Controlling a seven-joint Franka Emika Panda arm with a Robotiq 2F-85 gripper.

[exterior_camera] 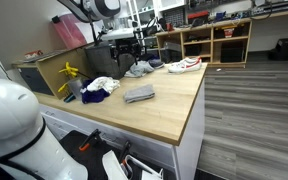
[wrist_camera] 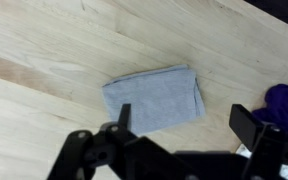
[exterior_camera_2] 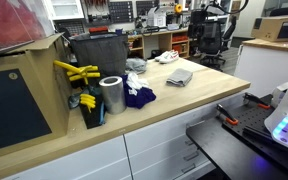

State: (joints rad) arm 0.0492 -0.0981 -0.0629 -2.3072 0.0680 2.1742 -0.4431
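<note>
A folded grey cloth (wrist_camera: 154,100) lies flat on the wooden tabletop (wrist_camera: 54,50), directly below my gripper (wrist_camera: 187,125). The gripper hangs above it, open, with nothing between the fingers; one black finger (wrist_camera: 124,115) overlaps the cloth's near edge and the second (wrist_camera: 249,125) stands over bare wood. Both exterior views show the same grey cloth (exterior_camera: 139,95) (exterior_camera_2: 179,76) near the middle of the table. My arm (exterior_camera: 99,8) reaches in from the table's front edge. A purple cloth (wrist_camera: 287,100) lies just beside the gripper.
The purple cloth (exterior_camera: 94,97) (exterior_camera_2: 137,96) sits by a white cloth (exterior_camera: 102,84). A white and red shoe (exterior_camera: 184,66) (exterior_camera_2: 167,57) and grey clothes (exterior_camera: 139,68) lie further along. A silver cylinder (exterior_camera_2: 111,95), yellow tools (exterior_camera_2: 76,72) and a black bin (exterior_camera_2: 99,50) crowd one end.
</note>
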